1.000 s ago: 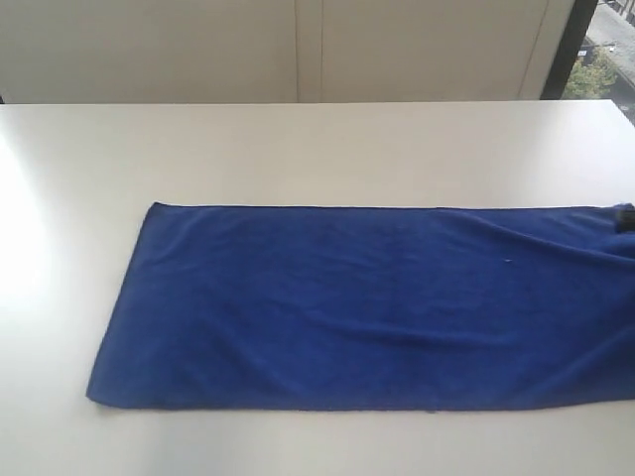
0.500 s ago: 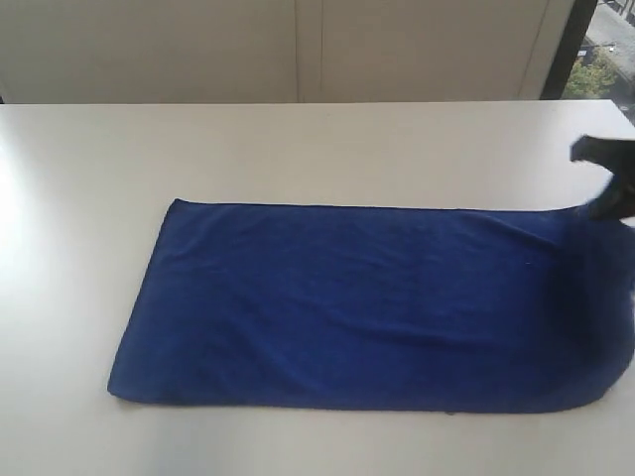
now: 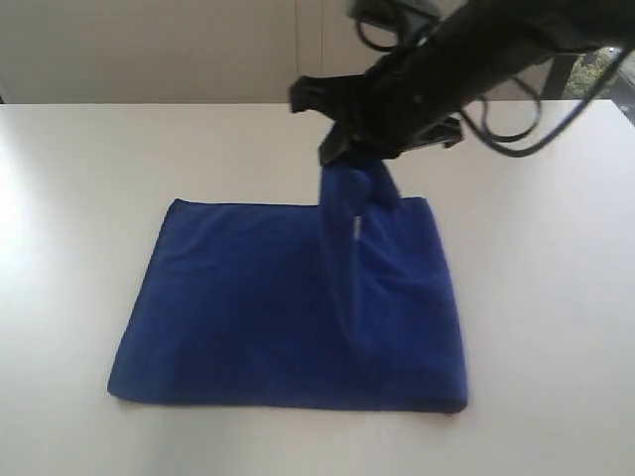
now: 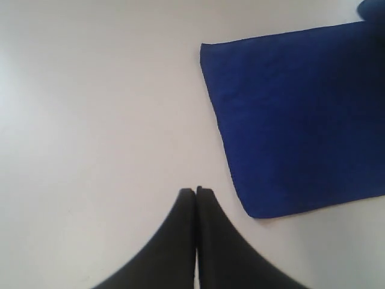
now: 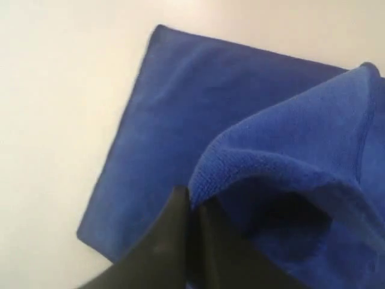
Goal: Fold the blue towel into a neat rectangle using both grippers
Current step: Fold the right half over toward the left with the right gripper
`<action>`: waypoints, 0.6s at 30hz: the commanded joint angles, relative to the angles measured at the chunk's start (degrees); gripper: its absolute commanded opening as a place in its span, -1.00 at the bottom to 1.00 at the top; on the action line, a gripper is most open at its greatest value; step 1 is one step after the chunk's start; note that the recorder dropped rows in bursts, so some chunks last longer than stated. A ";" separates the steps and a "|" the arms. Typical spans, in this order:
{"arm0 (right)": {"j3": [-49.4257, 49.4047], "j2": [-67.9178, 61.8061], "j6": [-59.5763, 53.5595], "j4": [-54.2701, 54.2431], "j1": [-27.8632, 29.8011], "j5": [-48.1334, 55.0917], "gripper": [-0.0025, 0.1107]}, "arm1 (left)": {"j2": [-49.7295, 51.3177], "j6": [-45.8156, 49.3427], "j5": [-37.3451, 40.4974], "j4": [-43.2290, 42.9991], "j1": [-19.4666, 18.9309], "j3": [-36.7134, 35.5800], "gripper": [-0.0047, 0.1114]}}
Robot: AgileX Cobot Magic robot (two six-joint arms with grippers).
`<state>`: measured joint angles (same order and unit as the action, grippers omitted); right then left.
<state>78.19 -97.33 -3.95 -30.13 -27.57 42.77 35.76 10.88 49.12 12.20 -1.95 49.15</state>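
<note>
Blue towel lay flat on the white table, near edge straight, with its right end lifted and doubled back over the middle. Above the far edge hung the right gripper, jaws clamped on the raised bunch of cloth, its dark arm reaching in from the far right. The left gripper, jaws pressed together and holding nothing, sat over bare table just off a towel corner.

Bright daylight, glare across the white table, soft blur throughout.

Plush blue towel, smooth table
</note>
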 commanded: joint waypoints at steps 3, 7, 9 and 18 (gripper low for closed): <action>10.21 -13.46 4.31 -0.35 -9.23 -2.85 -0.96 | -0.39 -0.43 0.20 0.17 -0.17 -0.40 -0.92; 17.39 -22.43 4.55 -1.32 -12.82 -3.28 -0.96 | -0.39 -0.43 0.20 0.17 -0.17 -0.40 -0.92; 20.42 -26.03 4.55 -1.32 -13.93 -3.18 -0.96 | -0.39 -0.43 0.20 0.17 -0.17 -0.40 -0.92; 28.25 -27.01 6.97 1.71 -13.53 5.53 -0.96 | -0.39 -0.43 0.20 0.17 -0.17 -0.40 -0.92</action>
<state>104.00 -127.28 2.05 -30.05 -41.74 44.26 35.76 10.88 49.12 12.20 -1.95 49.15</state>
